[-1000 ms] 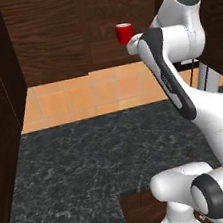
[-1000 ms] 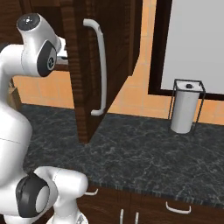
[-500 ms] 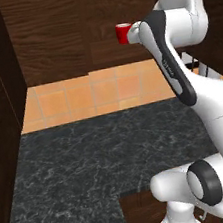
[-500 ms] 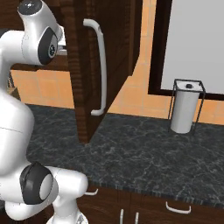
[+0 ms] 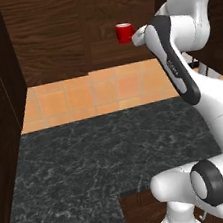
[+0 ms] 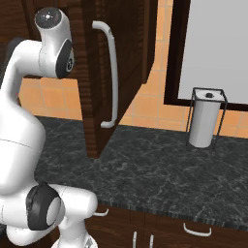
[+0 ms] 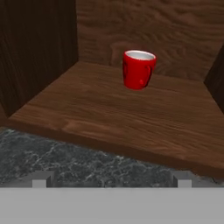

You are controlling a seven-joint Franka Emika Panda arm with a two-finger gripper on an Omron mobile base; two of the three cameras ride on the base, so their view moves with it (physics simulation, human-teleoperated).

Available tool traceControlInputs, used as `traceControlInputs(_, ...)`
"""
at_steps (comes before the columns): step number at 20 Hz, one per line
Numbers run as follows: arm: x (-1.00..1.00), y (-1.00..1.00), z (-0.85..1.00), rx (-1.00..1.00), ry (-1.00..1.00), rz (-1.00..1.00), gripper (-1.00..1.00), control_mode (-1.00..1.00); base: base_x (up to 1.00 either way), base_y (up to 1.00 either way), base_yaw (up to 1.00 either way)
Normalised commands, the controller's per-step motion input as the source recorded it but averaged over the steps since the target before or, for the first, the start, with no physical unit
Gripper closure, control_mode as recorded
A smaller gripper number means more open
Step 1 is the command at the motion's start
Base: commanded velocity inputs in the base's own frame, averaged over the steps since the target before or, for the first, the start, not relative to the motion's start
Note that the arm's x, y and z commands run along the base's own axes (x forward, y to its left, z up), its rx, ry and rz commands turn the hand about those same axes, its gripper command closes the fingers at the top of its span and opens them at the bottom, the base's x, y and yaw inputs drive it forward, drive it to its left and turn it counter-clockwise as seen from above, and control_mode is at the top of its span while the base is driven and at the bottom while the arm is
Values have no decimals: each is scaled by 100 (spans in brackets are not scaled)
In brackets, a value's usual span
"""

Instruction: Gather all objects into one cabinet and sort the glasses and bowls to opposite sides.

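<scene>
A small red cup (image 7: pixel 138 69) stands upright on the wooden shelf of the open dark brown cabinet (image 7: pixel 100 109), toward the back. My gripper (image 7: pixel 111 183) is open, in front of the shelf's edge and short of the cup, with nothing between its fingertips (image 7: pixel 39 181). In the left base view the red cup (image 5: pixel 124 32) sits in the cabinet (image 5: pixel 52 36), with the end of my arm just to its right and the hand hidden behind the forearm. The cabinet door (image 6: pixel 99 97) is swung open, and its pale curved handle (image 6: pixel 112 72) faces the room.
A dark marble counter (image 5: pixel 90 157) runs under the cabinet, backed by orange tiles (image 5: pixel 95 93). A paper towel roll in a wire holder (image 6: pixel 206 118) stands on the counter at the right. Low drawers with small handles (image 6: pixel 196 230) lie below the counter's edge.
My arm's upper joint has risen and swung a little to the right, toward the cabinet. The red cup has stayed in place and the gripper has stayed open.
</scene>
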Motion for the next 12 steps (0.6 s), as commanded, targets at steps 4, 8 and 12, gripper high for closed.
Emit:
traceControlInputs(4,58,0,0,-1,-3,4,-100,-100,0,0,0)
traceControlInputs(8,50,-1,9,8,0,3,-100,-100,0,0,0)
traceControlInputs(12,43,-1,17,15,2,2,-100,-100,0,0,0)
